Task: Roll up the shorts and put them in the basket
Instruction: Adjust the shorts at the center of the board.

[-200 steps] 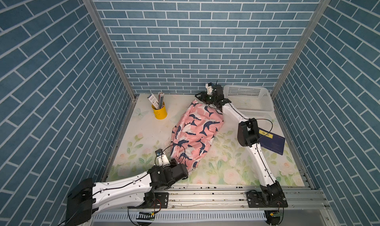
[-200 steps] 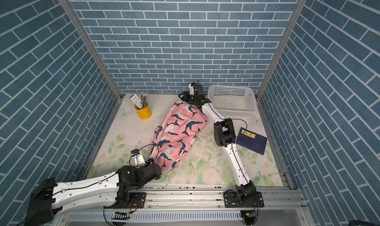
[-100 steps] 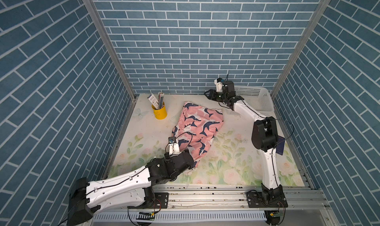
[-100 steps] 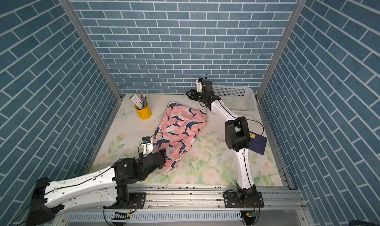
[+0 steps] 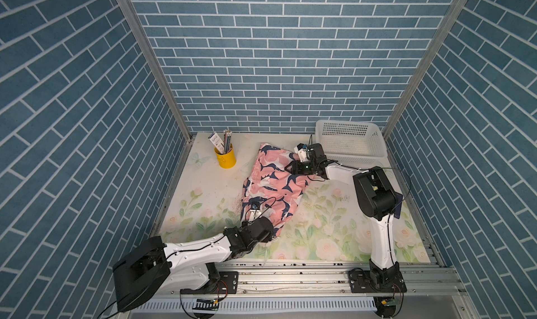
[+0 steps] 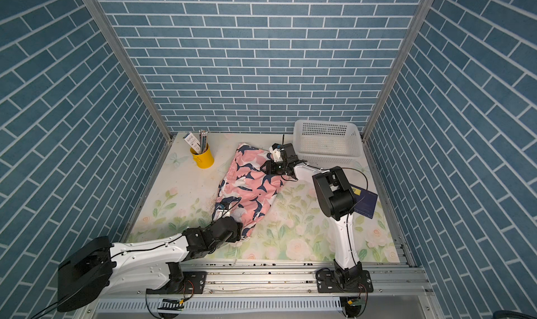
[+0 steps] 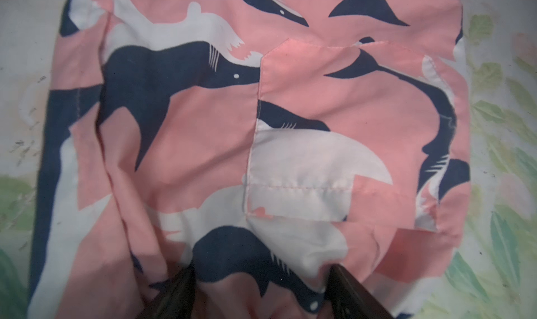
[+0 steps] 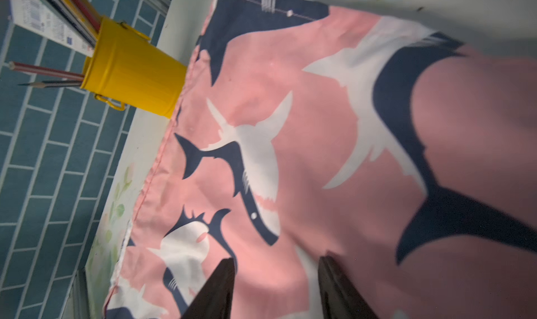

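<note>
Shorts [image 5: 273,186]: pink shark print, lying spread and unrolled mid-mat [image 5: 319,233], slanting from far centre to near left, between the yellow pencil bucket [image 5: 225,158] and the white basket [image 5: 350,141].

Left arm [image 5: 200,249]: stretched low from the near-left base, wrist over the shorts' near end. Left gripper [image 7: 261,285]: fingers [image 7: 178,294] spread wide, tips pressed into puckered fabric, nothing clamped.

Right arm [image 5: 377,236]: upright from the near-right base, elbow bent, forearm reaching far-left to the shorts' far right edge beside the basket. Right gripper [image 8: 276,279]: jaws part-spread above the fabric, gripping nothing.
</note>
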Available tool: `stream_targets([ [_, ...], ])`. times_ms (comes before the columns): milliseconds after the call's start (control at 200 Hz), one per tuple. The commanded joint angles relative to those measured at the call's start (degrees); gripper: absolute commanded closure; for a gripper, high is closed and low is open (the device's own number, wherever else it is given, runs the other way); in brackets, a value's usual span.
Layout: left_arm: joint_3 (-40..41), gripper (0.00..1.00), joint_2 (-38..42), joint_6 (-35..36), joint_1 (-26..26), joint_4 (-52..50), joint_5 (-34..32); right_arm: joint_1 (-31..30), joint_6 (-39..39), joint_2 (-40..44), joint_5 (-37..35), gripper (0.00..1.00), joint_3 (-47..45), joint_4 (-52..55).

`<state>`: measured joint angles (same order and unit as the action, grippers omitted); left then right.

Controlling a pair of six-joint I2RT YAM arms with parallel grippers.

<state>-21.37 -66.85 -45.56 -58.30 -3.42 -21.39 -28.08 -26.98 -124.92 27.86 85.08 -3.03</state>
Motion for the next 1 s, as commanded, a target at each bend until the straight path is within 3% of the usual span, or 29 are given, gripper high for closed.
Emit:
stream_targets([
  [0, 2.94, 0.22, -0.46, -1.54, 0.36, 2.65, 2.33, 1.15, 1.62, -3.14, -6.84, 0.49, 3.85, 3.67],
  [210, 5.5, 0.21, 1.46, -4.08, 0.43, 1.01, 2.84, 1.01, 3.94, -3.08, -18.39, 0.47, 9.71, 12.45],
  [415, -1.48, 0.14, 6.97, -1.81, 0.42, -5.61, 1.03, 0.11, 5.82, 5.39, -22.25, 0.44, 9.89, 16.31],
  [515, -4.98, 0.11, 10.74, 0.24, 1.18, -8.02, -0.61, -0.81, 6.2, 10.97, -22.22, 0.43, 5.99, 17.57],
  [725, -5.7, 0.1, 11.1, 1.73, 7.41, -9.25, 3.39, -2.64, 1.95, 18.74, -20.82, 0.42, -9.64, 16.02],
  [995, -4.38, 0.12, 3.4, 1.06, 8.91, -5.82, 4.54, -8.6, -2.89, 17.05, -21.64, 0.44, -16.94, 12.77],
])
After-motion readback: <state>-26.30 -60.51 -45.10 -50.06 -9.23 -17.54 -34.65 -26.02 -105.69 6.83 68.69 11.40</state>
